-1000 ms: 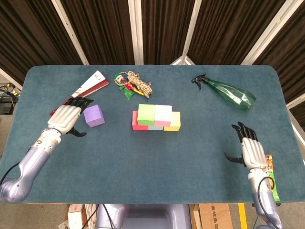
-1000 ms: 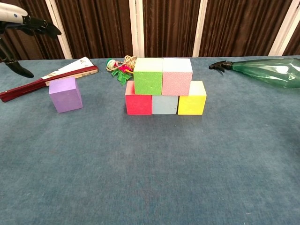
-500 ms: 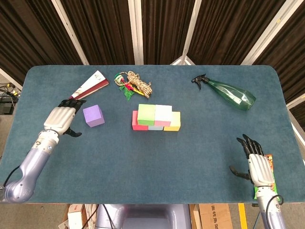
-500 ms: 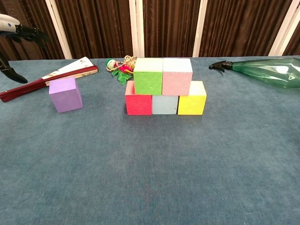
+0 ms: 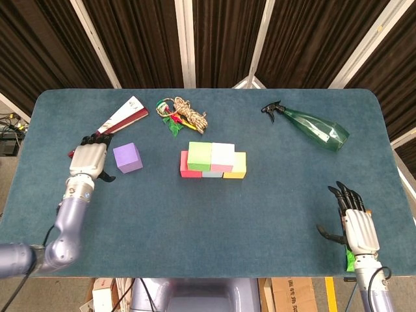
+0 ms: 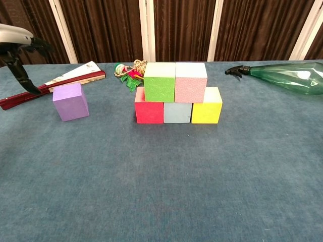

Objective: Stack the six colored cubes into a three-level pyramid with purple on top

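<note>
Dark curtains hang behind a blue-carpeted table point(image 5: 208, 214) where five cubes stand in two tiers: a red cube point(image 6: 149, 112), a grey-blue cube point(image 6: 177, 113) and a yellow cube point(image 6: 206, 109) in a row, with a green cube point(image 6: 159, 81) and a pink cube point(image 6: 190, 82) on top of them. The purple cube point(image 5: 127, 158) sits alone on the cloth, just to the right of the left hand point(image 5: 89, 160) and apart from it. That hand hovers palm down with its fingers spread and pointing away from the robot, holding nothing; its thumb point(image 6: 20, 75) angles down toward the table. A folded fan point(image 5: 117, 119) lies just beyond its fingertips. Farther right of the fan is a bundle of rope point(image 5: 184, 115) with red and green trimmings. The right hand point(image 5: 358, 224) hangs at the near right edge, well apart from the stack, fingers spread and empty, above a green packet point(image 5: 351, 262). Far ahead of it a green spray bottle point(image 5: 311, 128) lies on its side.
</note>
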Robot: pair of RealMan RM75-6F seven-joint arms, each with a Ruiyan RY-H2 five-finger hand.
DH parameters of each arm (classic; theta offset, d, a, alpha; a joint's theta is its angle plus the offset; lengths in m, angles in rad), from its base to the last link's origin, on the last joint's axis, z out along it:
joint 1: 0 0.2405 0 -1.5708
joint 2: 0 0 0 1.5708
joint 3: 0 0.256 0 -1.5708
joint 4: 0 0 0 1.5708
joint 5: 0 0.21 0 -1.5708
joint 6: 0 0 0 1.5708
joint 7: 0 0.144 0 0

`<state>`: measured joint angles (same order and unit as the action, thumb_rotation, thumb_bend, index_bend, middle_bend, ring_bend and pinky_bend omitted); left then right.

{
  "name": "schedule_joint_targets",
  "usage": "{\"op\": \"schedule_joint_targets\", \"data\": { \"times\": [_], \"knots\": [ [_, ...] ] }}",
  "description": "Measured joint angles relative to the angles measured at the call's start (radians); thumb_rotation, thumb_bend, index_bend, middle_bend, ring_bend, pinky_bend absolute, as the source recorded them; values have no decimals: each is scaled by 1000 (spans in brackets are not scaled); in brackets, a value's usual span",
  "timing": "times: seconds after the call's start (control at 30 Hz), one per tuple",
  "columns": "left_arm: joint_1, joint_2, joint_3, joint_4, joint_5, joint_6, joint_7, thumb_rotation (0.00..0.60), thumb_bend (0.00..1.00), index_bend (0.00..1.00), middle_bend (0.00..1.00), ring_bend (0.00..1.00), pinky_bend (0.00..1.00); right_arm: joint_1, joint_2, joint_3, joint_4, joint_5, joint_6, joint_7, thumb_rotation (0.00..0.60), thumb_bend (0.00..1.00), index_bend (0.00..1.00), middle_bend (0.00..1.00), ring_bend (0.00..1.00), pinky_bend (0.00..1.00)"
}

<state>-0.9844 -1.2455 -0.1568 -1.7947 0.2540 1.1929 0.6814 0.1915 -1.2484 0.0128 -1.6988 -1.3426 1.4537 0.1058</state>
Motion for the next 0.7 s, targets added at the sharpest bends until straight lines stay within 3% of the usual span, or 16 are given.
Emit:
{"op": "schedule_joint_targets", "data": {
  "times": [0.37,0.7],
  "knots": [
    [-31,-152,-44,206,-71,-10,55,600,63,3,79,0,0,-36,30,9,-14,-47,32,39,600,250,138,51,51,0],
    [-5,-157,-66,241,-65,-49,58,600,63,9,79,0,0,-61,36,11,58,-110,76,-38,600,250,138,51,51,0]
  ]
}}
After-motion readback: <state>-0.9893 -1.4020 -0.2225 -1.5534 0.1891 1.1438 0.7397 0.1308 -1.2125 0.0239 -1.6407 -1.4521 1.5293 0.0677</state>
